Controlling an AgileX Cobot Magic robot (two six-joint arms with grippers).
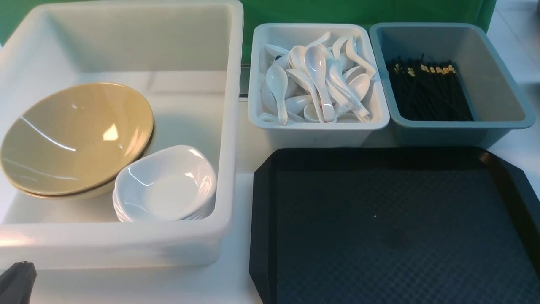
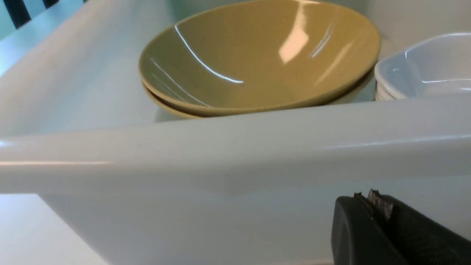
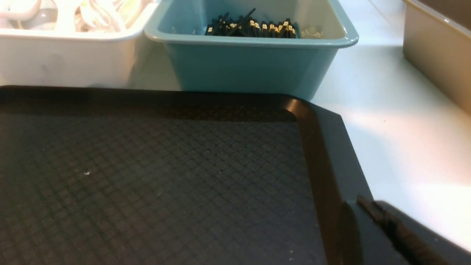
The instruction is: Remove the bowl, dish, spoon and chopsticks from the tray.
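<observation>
Black plastic fills the near right of the front view — the tray (image 1: 392,228), its diamond-textured floor bare. Each piece has gone where its kind is kept: the bowl (image 1: 76,135) leans on a stack of tan ones in the big white tub (image 1: 126,240), the dish (image 1: 164,181) tops a pile of white dishes just beside it, the spoon lies somewhere among the heap in the white bin (image 1: 316,122), the chopsticks among the black bundle in the blue-grey bin (image 1: 498,122). I cannot tell which ones came from the tray. By my reading the job looks finished.

From the left wrist, the left gripper (image 2: 371,200) sits low outside the tub's near wall, fingers pressed together on nothing, looking parked.

From the right wrist, the right gripper (image 3: 368,206) hangs over the tray's right rim — fingers nearly together — with a tan container (image 3: 438,55) off on the table (image 3: 397,140).
</observation>
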